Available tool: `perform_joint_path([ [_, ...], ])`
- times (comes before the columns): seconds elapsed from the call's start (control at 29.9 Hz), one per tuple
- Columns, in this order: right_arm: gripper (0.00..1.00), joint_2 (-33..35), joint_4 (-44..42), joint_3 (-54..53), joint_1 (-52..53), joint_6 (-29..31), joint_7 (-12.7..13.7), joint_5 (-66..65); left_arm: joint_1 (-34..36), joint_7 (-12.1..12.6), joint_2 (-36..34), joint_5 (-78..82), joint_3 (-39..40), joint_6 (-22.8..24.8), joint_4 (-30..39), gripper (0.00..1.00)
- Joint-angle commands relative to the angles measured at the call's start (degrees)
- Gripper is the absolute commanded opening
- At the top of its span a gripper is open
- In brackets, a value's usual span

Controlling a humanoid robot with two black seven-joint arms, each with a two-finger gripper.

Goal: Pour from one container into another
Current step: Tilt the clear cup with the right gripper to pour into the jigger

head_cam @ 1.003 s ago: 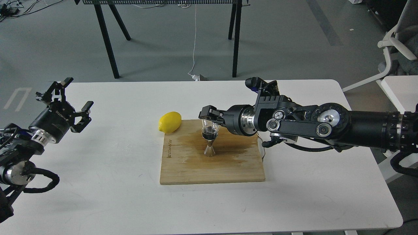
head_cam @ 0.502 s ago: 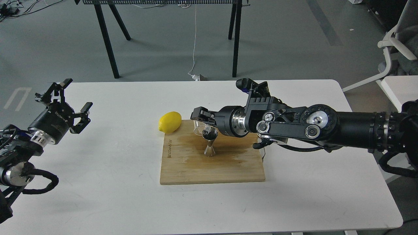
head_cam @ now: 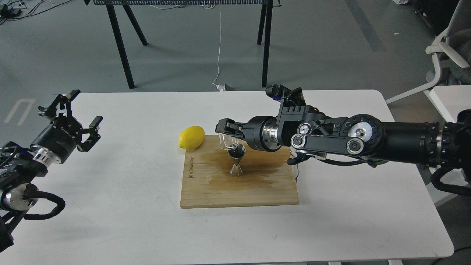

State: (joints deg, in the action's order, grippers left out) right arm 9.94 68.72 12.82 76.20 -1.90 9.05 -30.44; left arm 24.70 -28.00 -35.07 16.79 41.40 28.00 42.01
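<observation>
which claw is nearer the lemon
Right. The right claw holds the glass cup just right of the lemon; the left claw hangs open at the table's far left edge.

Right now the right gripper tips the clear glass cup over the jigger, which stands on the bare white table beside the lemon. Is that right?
Not quite. The head view shows the jigger standing on the wooden cutting board, not the bare table. The right gripper does tip the glass cup over it, lemon nearby.
</observation>
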Motion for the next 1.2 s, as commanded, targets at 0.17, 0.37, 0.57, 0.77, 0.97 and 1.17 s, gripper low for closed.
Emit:
perform_joint_path([
  [0.17,0.41,-0.1,0.2,1.9,1.1,0.1,-0.2,-3.0,0.0,0.0,0.0,0.0,0.0,0.0,0.0,0.99],
  [0.37,0.41,-0.3,0.3,1.9,1.4,0.1,-0.2,-3.6,-0.1,0.0,0.1,0.0,0.0,0.0,0.0,0.99],
  [0.57,0.41,-0.3,0.4,3.4,2.6,0.1,-0.2,-4.5,0.0,0.0,0.1,0.0,0.0,0.0,0.0,0.99],
  [0.77,0.41,-0.4,0.4,3.5,2.9,0.1,-0.2,-4.6,-0.1,0.0,0.0,0.0,0.0,0.0,0.0,0.99],
  [0.97,0.41,-0.4,0.4,3.7,3.0,0.1,-0.2,-4.8,-0.1,0.0,0.0,0.0,0.0,0.0,0.0,0.99],
  [1.17,0.41,-0.3,0.4,3.7,3.0,0.1,-0.2,-6.4,-0.1,0.0,0.0,0.0,0.0,0.0,0.0,0.99],
])
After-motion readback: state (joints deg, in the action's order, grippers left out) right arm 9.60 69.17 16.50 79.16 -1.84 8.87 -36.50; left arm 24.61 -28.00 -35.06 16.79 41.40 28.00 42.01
